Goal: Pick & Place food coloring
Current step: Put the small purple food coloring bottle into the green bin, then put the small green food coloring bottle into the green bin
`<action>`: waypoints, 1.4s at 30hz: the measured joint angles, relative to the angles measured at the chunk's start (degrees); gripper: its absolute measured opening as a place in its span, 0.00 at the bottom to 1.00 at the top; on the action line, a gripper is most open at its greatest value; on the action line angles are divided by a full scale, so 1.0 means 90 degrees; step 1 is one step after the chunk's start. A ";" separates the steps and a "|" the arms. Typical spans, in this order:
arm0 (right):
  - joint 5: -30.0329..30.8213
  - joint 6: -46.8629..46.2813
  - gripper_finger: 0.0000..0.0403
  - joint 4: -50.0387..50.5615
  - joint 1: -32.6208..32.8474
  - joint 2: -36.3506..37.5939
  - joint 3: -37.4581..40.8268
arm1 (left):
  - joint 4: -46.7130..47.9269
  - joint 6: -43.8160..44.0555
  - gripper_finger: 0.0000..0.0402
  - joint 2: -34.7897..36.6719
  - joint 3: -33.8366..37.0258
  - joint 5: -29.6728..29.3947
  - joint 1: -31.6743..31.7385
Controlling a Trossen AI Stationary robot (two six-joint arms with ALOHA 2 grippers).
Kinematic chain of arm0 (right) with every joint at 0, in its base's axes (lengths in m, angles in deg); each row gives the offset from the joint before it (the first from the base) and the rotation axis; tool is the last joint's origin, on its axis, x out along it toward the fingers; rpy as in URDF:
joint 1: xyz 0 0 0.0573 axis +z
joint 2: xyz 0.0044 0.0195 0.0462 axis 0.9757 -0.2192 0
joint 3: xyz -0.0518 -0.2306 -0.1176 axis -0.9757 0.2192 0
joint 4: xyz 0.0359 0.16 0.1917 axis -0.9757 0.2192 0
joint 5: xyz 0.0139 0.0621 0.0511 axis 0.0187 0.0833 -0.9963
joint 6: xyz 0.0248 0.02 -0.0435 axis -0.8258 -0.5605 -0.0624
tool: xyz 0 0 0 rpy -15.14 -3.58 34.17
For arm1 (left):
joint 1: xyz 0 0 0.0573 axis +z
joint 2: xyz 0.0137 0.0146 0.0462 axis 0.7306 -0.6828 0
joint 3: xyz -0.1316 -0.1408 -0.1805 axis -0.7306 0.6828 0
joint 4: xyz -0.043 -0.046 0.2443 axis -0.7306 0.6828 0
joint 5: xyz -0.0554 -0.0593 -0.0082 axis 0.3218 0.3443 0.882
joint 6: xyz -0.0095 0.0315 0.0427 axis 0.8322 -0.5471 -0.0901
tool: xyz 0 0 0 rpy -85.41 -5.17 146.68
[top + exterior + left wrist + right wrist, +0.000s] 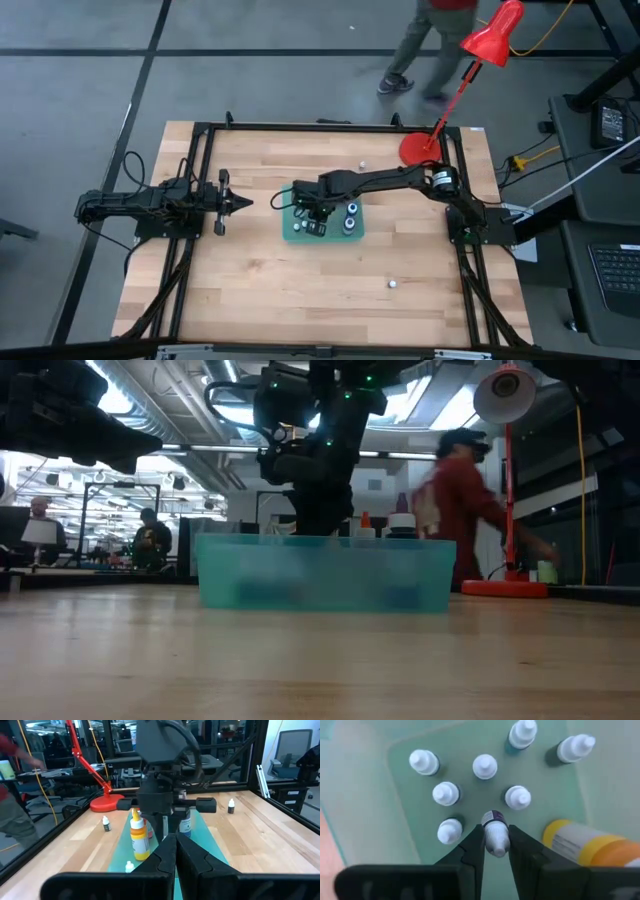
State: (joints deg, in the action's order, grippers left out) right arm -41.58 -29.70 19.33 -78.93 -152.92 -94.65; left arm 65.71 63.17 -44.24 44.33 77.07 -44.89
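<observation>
A: Right gripper (496, 845)? 
B: Clamped on a small bottle (495, 836) of food coloring, held cap-up over the green bin (292, 232) so it drops among the standing bottles (485, 766). 
A: Room? 
B: Tight: a white cap (450, 830) and the orange bottle (592, 845) flank it. Bin walls close. 
A: Left gripper (243, 204)? 
B: Pressed together, parked beside the bin.

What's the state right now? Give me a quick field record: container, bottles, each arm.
container: green bin, mid-table
bottles in bin: seven upright, one larger yellow bottle standing
loose bottles: two on the table
right gripper: over bin, jaws shut on a small bottle
left gripper: waiting left of bin, jaws shut, empty
lamp: far right corner
</observation>
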 joint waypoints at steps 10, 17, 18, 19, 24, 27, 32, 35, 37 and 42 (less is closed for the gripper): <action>-0.0010 0.0066 0.19 0.0024 -0.0092 -0.0133 -0.0003 | 0.0000 0.0000 0.01 0.0000 0.0000 0.0000 0.0000; -0.0011 -0.0050 0.19 0.0025 -0.0085 -0.0180 -0.0002 | 0.0000 0.0000 0.01 0.0000 -0.0002 0.0000 0.0000; -0.0015 -0.0066 0.19 0.0050 -0.0085 -0.0187 -0.0002 | 0.0000 0.0000 0.01 0.0000 -0.0001 0.0000 0.0000; -0.0010 -0.0072 0.20 0.0059 -0.0085 -0.0193 -0.0002 | 0.0000 0.0000 0.01 -0.0001 -0.0001 0.0000 0.0000; -0.0155 -0.0055 0.25 0.0043 -0.0087 -0.0193 -0.0002 | 0.0001 0.0000 0.01 0.0000 0.0000 0.0000 0.0000; -0.0314 -0.0050 0.28 0.0022 -0.0087 -0.0190 -0.0006 | 0.0002 0.0000 0.01 0.0000 0.0000 0.0000 0.0000; -0.0341 -0.0063 0.33 0.0021 -0.0085 -0.0190 -0.0006 | 0.0002 0.0000 0.01 0.0000 0.0000 0.0000 0.0002; -0.0362 -0.0067 0.35 0.0095 -0.0075 -0.0162 -0.0041 | 0.0000 0.0000 0.01 -0.0002 -0.0001 0.0000 0.0001; -0.0361 -0.0061 0.36 0.0189 -0.0047 -0.0135 -0.0204 | 0.0000 0.0000 0.01 0.0000 0.0000 0.0000 0.0000; -0.0242 0.0026 0.36 0.0856 0.0043 0.0090 -0.0856 | 0.0000 0.0000 0.01 0.0000 -0.0002 0.0000 0.0000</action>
State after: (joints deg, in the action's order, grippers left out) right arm -43.77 -29.46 27.03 -78.54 -152.11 -102.35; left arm 65.71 63.17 -44.24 44.31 77.07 -44.89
